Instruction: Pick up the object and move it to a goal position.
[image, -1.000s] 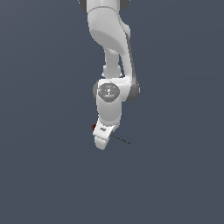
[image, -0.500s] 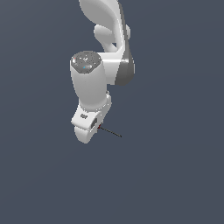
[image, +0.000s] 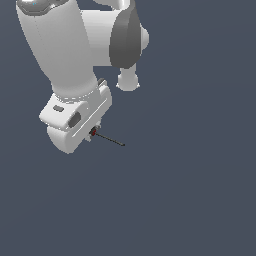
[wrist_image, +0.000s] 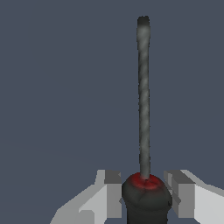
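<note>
The arm (image: 65, 55) filled the exterior view's upper left, w/ the gripper (wrist_image: 144, 194) at its low end pinching the screwdriver (wrist_image: 143, 131) by the handle, one finger (wrist_image: 111, 194) on each side. The shaft stuck out free toward the exterior view's right. Risk, imo: the grip sat only on the rounded handle, so a fast swing toward goal could twist or slip it out.

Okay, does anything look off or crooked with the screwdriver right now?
Nothing stands out. The screwdriver sits between the gripper fingers by its red-and-black handle, and its thin shaft juts straight out from the handle, unbent. Only plain grey background shows around it, nothing spilled or damaged.
</note>
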